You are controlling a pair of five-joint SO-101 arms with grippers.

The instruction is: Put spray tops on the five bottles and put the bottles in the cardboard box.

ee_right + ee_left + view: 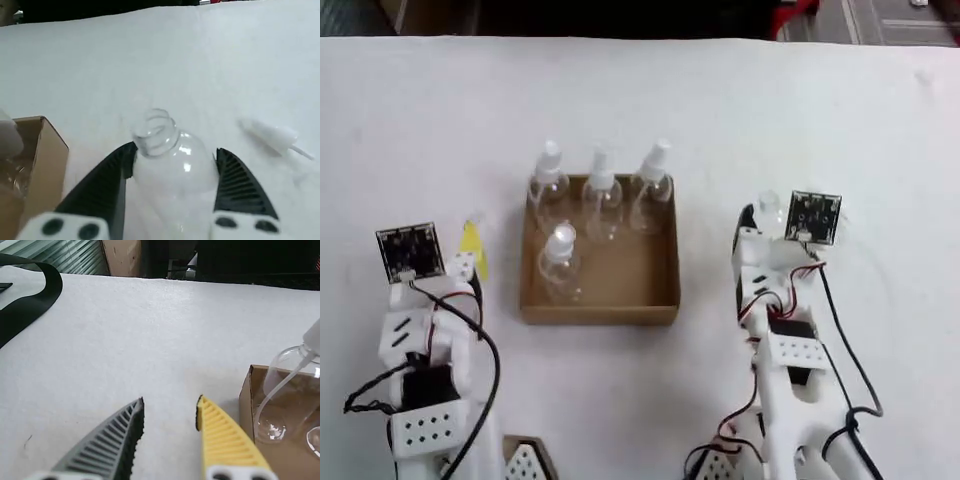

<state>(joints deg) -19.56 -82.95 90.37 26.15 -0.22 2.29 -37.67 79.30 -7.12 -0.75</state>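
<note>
A cardboard box (660, 290) sits mid-table and holds several clear bottles with white spray tops: three along its far wall (602, 195) and one nearer the front (560, 260). My right gripper (175, 150) is to the right of the box, its black fingers (107, 185) shut on a clear bottle without a top (167, 160), also seen from above (768, 208). A loose white spray top (272, 135) lies on the table to the right of it. My left gripper (170, 412) stands open to the left of the box with nothing between its grey and yellow fingers (225, 440).
The box's corner (247, 390) and one capped bottle (290, 390) are close beside my left gripper. A white cloth covers the table (640, 100). A black strap (30, 300) lies far off on the table.
</note>
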